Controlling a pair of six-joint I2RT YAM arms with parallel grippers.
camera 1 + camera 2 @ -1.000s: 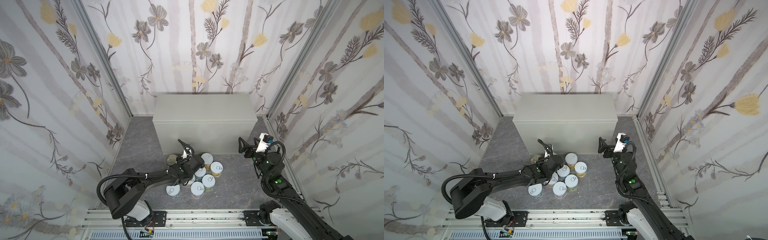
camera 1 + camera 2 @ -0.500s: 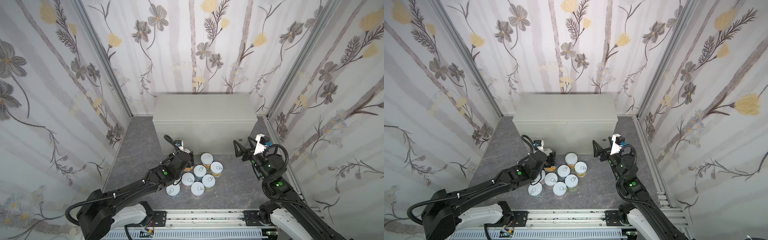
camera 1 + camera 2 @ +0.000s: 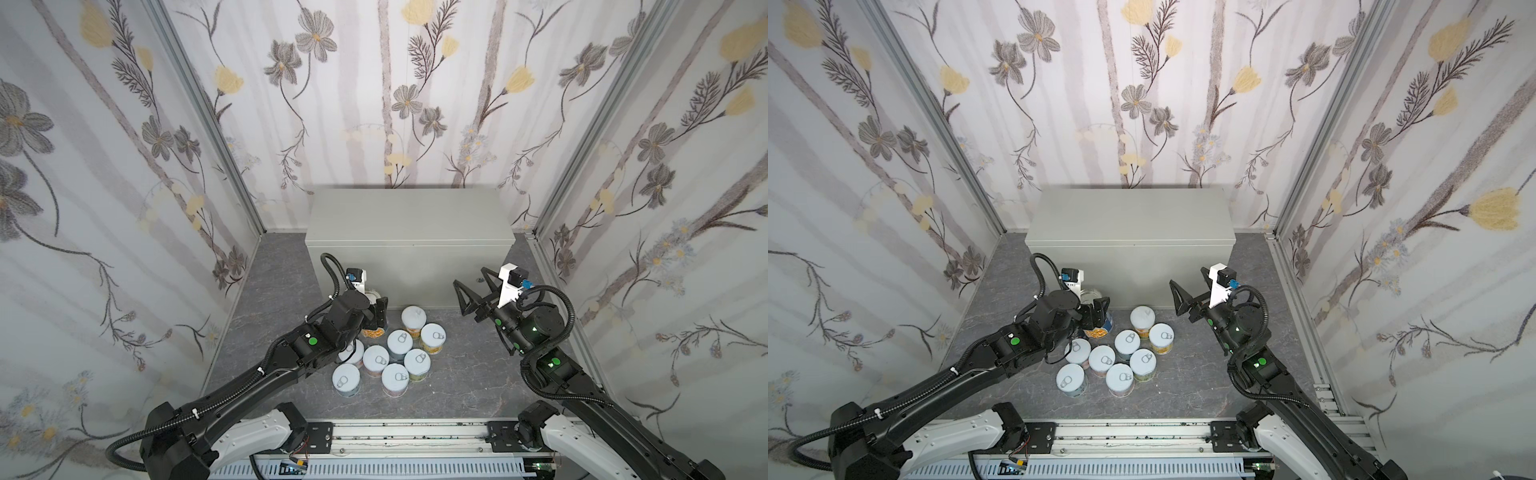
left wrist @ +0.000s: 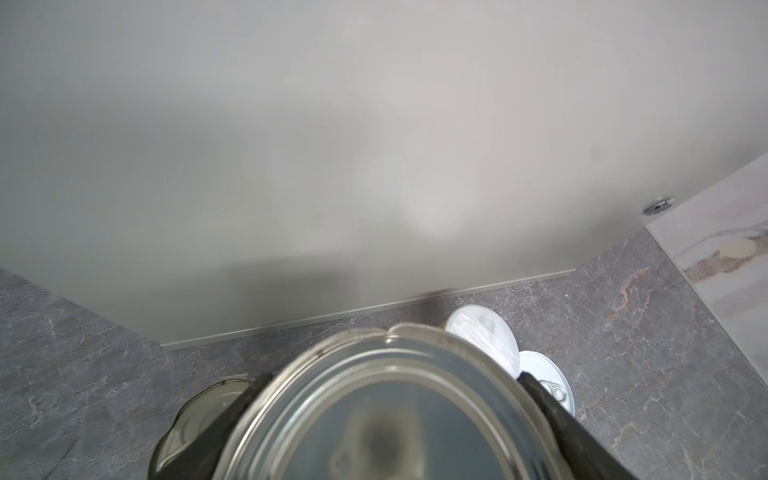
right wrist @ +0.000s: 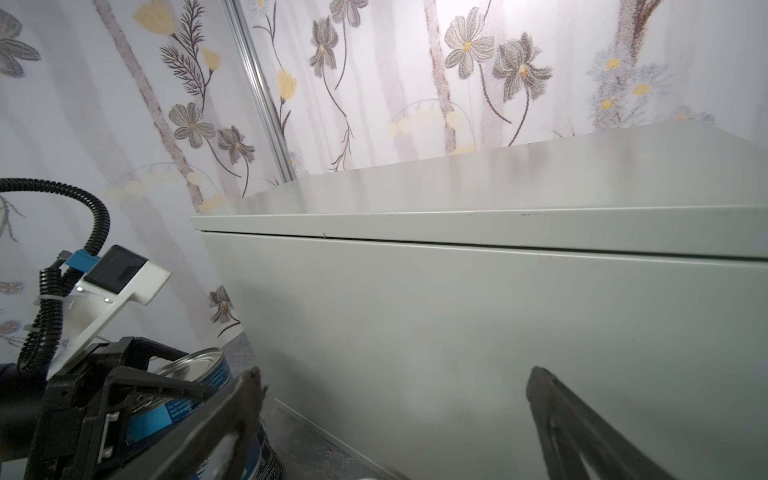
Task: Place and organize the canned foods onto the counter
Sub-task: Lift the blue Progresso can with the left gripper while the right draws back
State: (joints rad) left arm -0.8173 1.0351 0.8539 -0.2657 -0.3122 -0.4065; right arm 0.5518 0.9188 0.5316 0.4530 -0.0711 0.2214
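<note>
One blue-labelled can (image 3: 1090, 296) sits clamped in left gripper (image 3: 1094, 310); right gripper (image 3: 1187, 278) agape

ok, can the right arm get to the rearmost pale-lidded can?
Likely yes: the right pincer is open, and bare floor lies between it and that can. The left pincer holds the blue can off to the other side.

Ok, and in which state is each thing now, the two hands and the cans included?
left hand, shut on the blue-label can
blue-label can, held
right hand, open, empty
eight short cans, upright on the floor, clustered
other steel-topped can, upright on the floor
counter, closed, no can on top
</note>
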